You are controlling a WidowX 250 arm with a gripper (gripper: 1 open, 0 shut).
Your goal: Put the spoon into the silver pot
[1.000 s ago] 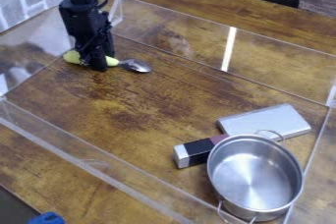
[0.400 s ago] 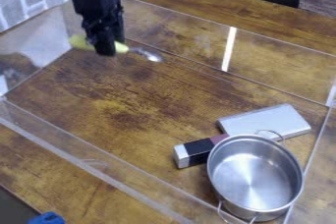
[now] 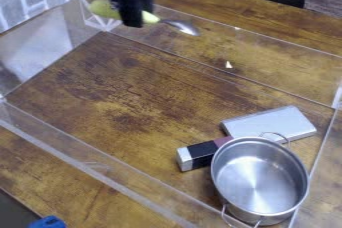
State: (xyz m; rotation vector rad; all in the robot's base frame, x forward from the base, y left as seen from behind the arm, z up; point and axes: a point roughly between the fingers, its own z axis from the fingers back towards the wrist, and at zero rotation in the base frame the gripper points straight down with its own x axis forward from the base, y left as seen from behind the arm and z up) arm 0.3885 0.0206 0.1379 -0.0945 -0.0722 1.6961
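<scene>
My black gripper (image 3: 132, 19) hangs in the upper left of the camera view, pointing down, well above the wooden table. It is shut on the spoon (image 3: 154, 18). The yellow-green handle sticks out on both sides of the fingers, and the small shiny bowl points right. The spoon hangs in the air, roughly level. The silver pot (image 3: 258, 180) stands upright near the front right corner, far from the gripper, with nothing visible inside it.
A flat grey slab (image 3: 269, 124) lies just behind the pot, and a small black-and-white block (image 3: 198, 153) sits to the pot's left. Clear plastic walls (image 3: 80, 157) fence the wooden table. A blue object (image 3: 47, 222) shows at the bottom left edge.
The gripper has risen from the table with the spoon in it. It has also moved rightward and toward the top of the picture. The pot, slab and block have not moved.
</scene>
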